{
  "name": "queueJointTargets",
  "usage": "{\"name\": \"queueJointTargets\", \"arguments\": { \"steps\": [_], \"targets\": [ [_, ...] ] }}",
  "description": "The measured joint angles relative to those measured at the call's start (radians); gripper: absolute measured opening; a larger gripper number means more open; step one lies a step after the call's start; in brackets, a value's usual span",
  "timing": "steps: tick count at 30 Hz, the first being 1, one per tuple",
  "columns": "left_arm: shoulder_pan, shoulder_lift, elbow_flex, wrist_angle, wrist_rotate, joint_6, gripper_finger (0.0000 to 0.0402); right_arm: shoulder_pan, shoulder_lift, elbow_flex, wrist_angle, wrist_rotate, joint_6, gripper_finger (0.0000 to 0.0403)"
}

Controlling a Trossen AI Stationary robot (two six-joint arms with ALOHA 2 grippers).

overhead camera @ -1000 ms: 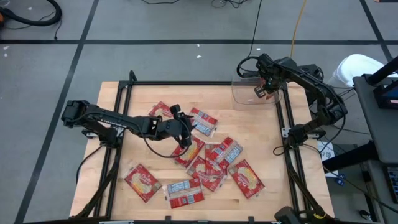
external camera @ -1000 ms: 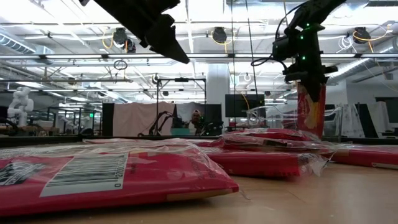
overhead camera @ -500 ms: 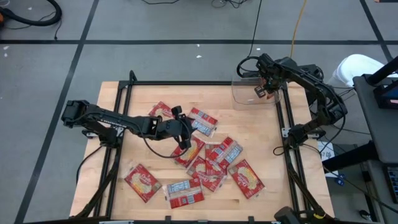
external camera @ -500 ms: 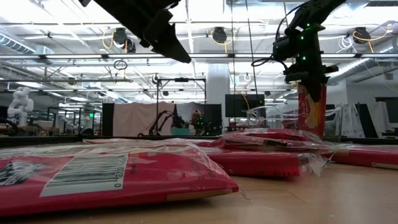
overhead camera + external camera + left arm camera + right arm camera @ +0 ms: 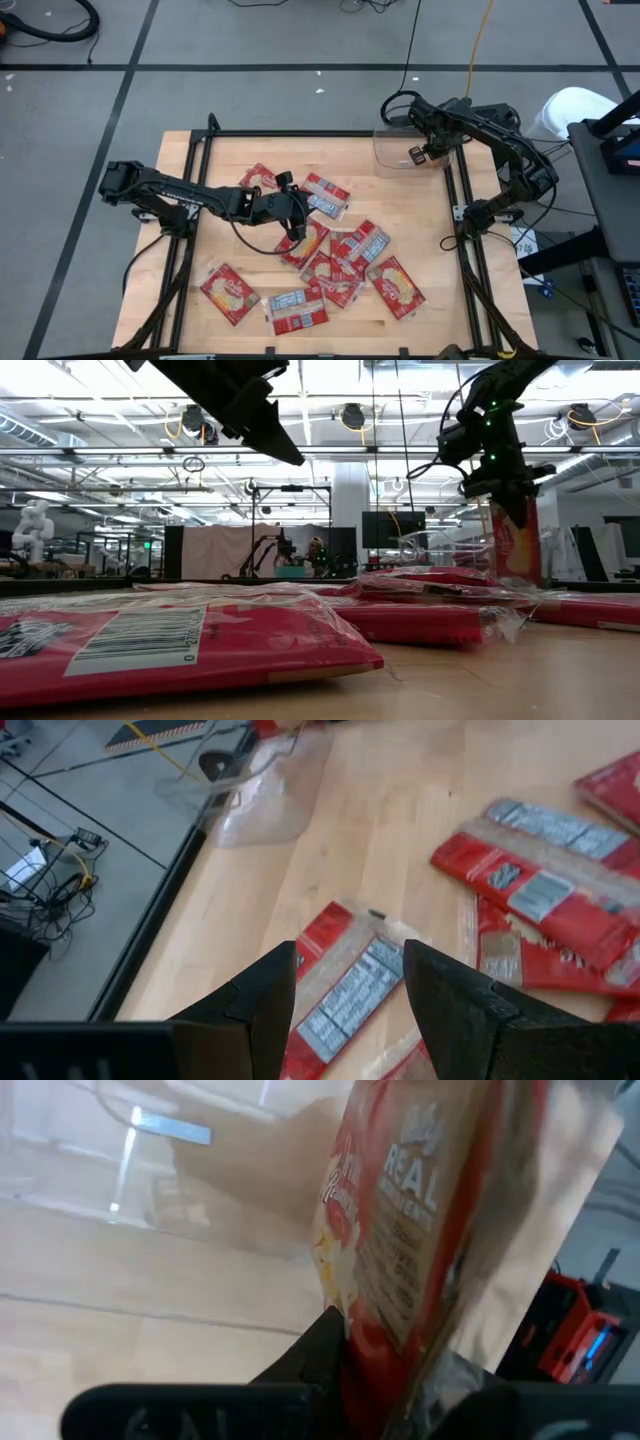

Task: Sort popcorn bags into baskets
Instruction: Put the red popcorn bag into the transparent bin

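light wooden table (image 5: 215, 255) on grey taped floor; flat red popcorn packets (image 5: 340, 255) scattered mid-table. right gripper (image 5: 428, 152) pinches one red packet (image 5: 512, 540) upright over the clear plastic bin (image 5: 395, 150) at the far corner. left gripper (image 5: 345, 990) hovers, fingers apart, empty.

High view: straight down on the whole worktop (image 5: 220, 170). Low view: level, right at the worktop, facing the room. Wrist views: very close, looking past each tool. Shared by high and low: the red bags (image 5: 180, 645).
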Motion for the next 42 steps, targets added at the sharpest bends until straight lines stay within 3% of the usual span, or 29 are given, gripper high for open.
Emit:
{"name": "queueJointTargets", "arguments": {
  "steps": [10,22,30,42],
  "targets": [
    [0.0,0.0,0.0,-0.028,0.0,0.0,0.0191,0.069,0.0,-0.066,0.091,-0.066,0.054,0.0038],
    [0.0,0.0,0.0,-0.026,0.0,0.001,0.0191,0.162,0.0,-0.066,0.435,-0.122,0.073,0.0038],
    [0.0,0.0,0.0,-0.024,0.0,0.003,0.0191,0.224,0.0,-0.066,0.576,-0.162,0.086,0.0024],
    [0.0,0.0,0.0,-0.024,0.0,0.002,0.0191,0.27,0.0,-0.066,0.655,-0.156,0.122,0.0021]
  ]
}}
